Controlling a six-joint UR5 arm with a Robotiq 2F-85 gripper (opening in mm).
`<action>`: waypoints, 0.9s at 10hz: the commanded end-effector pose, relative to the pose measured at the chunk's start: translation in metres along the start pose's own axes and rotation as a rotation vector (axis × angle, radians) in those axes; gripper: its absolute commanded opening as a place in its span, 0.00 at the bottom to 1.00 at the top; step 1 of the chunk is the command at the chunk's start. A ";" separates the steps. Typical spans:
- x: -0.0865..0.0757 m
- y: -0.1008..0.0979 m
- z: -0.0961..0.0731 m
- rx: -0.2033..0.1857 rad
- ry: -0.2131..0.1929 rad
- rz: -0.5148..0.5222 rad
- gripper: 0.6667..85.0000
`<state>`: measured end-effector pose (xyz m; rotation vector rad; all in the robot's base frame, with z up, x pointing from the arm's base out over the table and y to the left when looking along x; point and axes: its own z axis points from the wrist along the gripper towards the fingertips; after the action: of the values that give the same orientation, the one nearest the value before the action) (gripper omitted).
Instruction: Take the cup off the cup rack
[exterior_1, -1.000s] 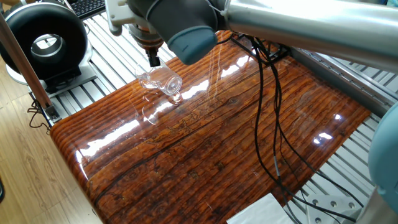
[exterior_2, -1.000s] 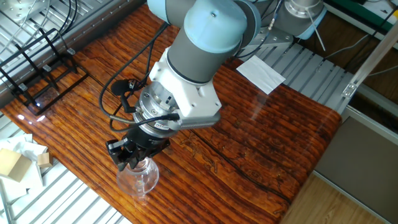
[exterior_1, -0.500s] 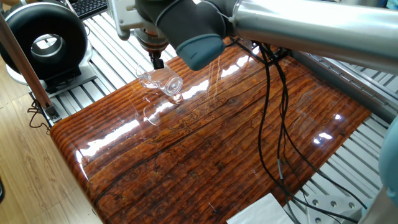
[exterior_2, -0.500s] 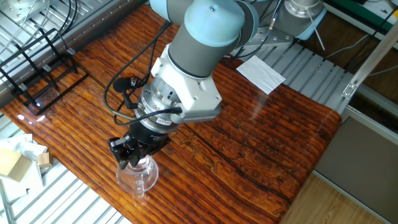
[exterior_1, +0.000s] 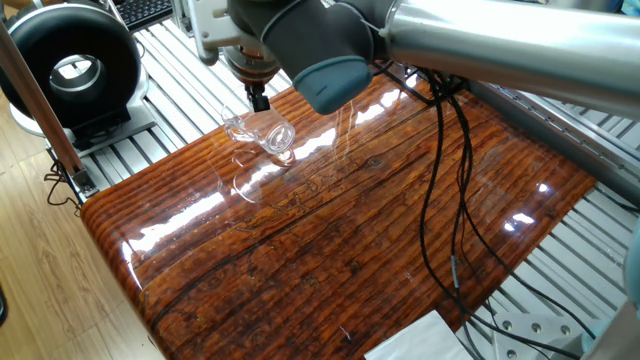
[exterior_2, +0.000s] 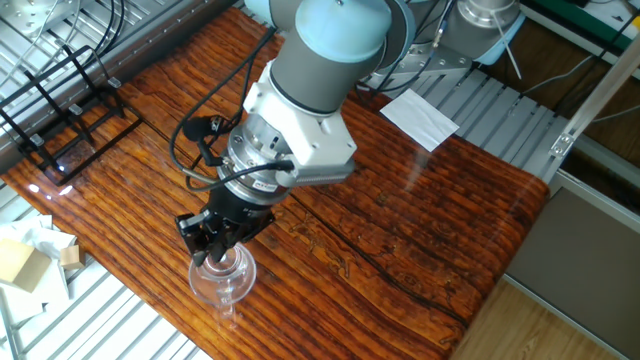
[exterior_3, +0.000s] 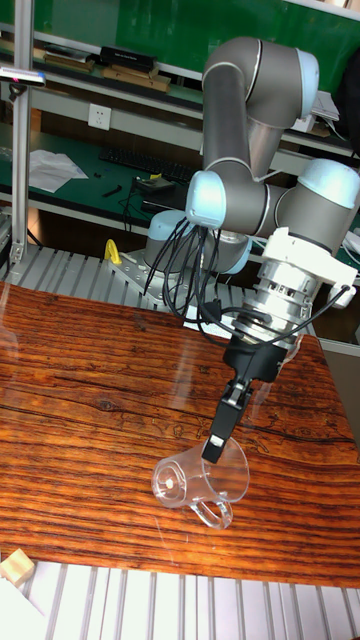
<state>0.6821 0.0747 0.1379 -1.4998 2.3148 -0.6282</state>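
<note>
Glossy wooden table (exterior_2: 420, 230): cup (exterior_3: 200, 482) on its side near one edge, black rack (exterior_2: 62, 95) at far corner, paper (exterior_2: 420, 117)

Clear cup (exterior_3: 198, 480), striped reddish-brown table (exterior_1: 330, 240)

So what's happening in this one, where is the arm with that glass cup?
The UR5's gripper is at the rim of the cup, a clear glass mug tilted on its side near the table edge. The cup rack stands apart at the far corner with nothing on it, so the cup is already off. Whether the fingers grip the rim is unclear.
</note>
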 end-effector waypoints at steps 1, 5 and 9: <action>0.007 0.004 -0.003 -0.017 0.002 -0.003 0.33; 0.003 0.007 -0.007 -0.028 -0.024 -0.016 0.32; 0.014 0.008 -0.007 -0.028 0.012 -0.065 0.34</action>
<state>0.6701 0.0685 0.1397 -1.5745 2.2982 -0.6309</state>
